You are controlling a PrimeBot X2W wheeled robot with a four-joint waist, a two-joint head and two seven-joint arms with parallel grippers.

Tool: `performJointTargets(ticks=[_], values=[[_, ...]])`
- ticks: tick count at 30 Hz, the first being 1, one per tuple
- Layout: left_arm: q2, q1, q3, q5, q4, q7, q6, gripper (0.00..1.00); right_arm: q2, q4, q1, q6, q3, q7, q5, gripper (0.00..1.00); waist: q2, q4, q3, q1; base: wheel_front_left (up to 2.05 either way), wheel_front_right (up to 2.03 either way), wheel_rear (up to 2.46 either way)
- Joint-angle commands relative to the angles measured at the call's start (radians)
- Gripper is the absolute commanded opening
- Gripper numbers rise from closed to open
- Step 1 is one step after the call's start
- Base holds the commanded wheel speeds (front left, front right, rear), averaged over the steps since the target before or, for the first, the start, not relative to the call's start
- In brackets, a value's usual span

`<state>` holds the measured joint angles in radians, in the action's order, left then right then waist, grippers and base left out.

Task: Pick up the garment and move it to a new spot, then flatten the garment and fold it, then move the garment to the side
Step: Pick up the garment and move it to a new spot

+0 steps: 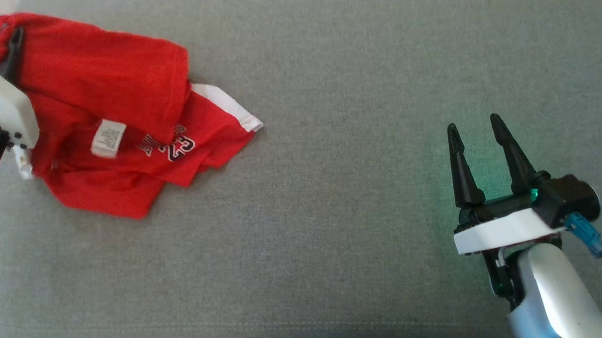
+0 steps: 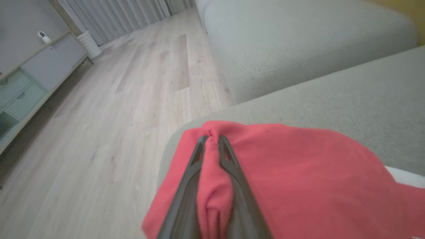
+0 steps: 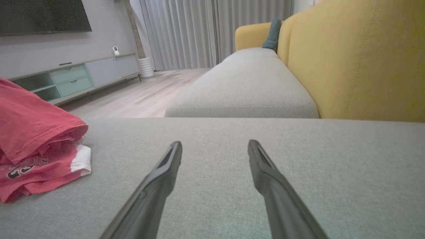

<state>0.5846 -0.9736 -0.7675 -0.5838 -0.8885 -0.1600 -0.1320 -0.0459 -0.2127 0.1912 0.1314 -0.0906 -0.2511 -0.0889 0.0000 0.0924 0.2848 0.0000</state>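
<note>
My left claw (image 2: 212, 137) is pinched shut on a ridge of the red garment (image 1: 110, 96), crumpled at the left corner of the sofa seat (image 1: 333, 213) just beside its edge. A grip this small, I judge, could slip on the lift or drop cloth onto the floor (image 2: 116, 116). My right claw (image 1: 473, 122) hangs open, well apart; the bunched layers hide which hem I hold.

Between the jaws of the left gripper (image 2: 212, 138), a pinched ridge of the red garment (image 2: 298, 172) hides their inner sides, and behind the jaws the cloth is cut by the lower picture edge. To the left of the right gripper (image 3: 215, 143), the garment runs out of the picture edge. Its print (image 3: 20, 169) is half under a fold, and the small letters are unreadable.
</note>
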Motion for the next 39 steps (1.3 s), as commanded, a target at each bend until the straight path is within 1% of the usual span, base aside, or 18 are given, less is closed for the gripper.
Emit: performJointTargets(ticks=[1,3,4,6,13,16,21,26,27,30,34,39], values=[[0.062,-0.076,0.050,-0.005,0.023,-0.036,0.015,0.00,-0.004,0.021,-0.011,-0.001,-0.028,-0.011,-0.012,1.00,0.0000,0.014,-0.055,0.0000,0.00,0.00,0.00],[0.061,-0.083,0.060,-0.004,0.041,-0.056,0.030,0.00,-0.004,0.015,-0.021,-0.001,-0.030,-0.011,-0.020,1.00,0.0000,0.019,-0.086,0.0000,0.00,0.00,0.00],[0.061,-0.083,0.060,-0.004,0.041,-0.056,0.030,0.00,-0.004,0.015,-0.021,-0.001,-0.030,-0.011,-0.020,1.00,0.0000,0.019,-0.086,0.0000,0.00,0.00,0.00],[0.058,-0.085,0.072,-0.007,0.069,-0.071,0.050,0.00,-0.004,0.010,-0.033,-0.001,-0.031,-0.011,-0.027,1.00,0.0000,0.024,-0.118,0.0000,0.00,0.00,0.00],[0.050,-0.061,0.129,-0.050,0.237,-0.089,0.108,0.00,-0.004,-0.001,-0.063,-0.001,-0.043,-0.011,-0.051,1.00,0.0000,0.014,-0.203,0.0000,0.00,0.00,0.00],[0.044,-0.045,0.145,-0.074,0.331,-0.072,0.140,0.00,-0.004,0.000,-0.068,-0.001,-0.047,-0.011,-0.058,1.00,0.0000,-0.002,-0.227,0.0000,0.00,0.00,0.00],[0.023,-0.010,0.147,-0.110,0.505,0.007,0.197,0.00,-0.004,0.004,-0.068,-0.001,-0.044,-0.011,-0.065,1.00,0.0000,-0.045,-0.250,0.0000,0.00,0.00,0.00],[-0.004,0.033,0.121,-0.118,0.665,0.082,0.263,0.00,-0.004,0.020,-0.057,-0.001,-0.029,-0.011,-0.067,1.00,0.0000,-0.109,-0.254,0.0000,0.00,0.00,0.00],[-0.018,0.050,0.107,-0.117,0.711,0.105,0.287,0.00,-0.004,0.031,-0.048,-0.001,-0.019,-0.011,-0.066,1.00,0.0000,-0.142,-0.249,0.0000,0.00,0.00,0.00],[-0.043,0.070,0.085,-0.113,0.758,0.128,0.318,0.00,-0.004,0.051,-0.031,-0.001,0.000,-0.011,-0.064,1.00,0.0000,-0.194,-0.233,0.0000,0.00,0.00,0.00],[-0.082,0.091,0.055,-0.107,0.772,0.137,0.343,0.00,-0.004,0.081,-0.005,-0.001,0.024,-0.011,-0.065,1.00,0.0000,-0.270,-0.195,0.0000,0.00,0.00,0.00],[-0.145,0.090,0.009,-0.086,0.711,0.131,0.352,0.00,-0.004,0.111,0.031,-0.001,0.042,-0.011,-0.068,1.00,0.0000,-0.366,-0.132,0.0000,0.00,0.00,0.00]])
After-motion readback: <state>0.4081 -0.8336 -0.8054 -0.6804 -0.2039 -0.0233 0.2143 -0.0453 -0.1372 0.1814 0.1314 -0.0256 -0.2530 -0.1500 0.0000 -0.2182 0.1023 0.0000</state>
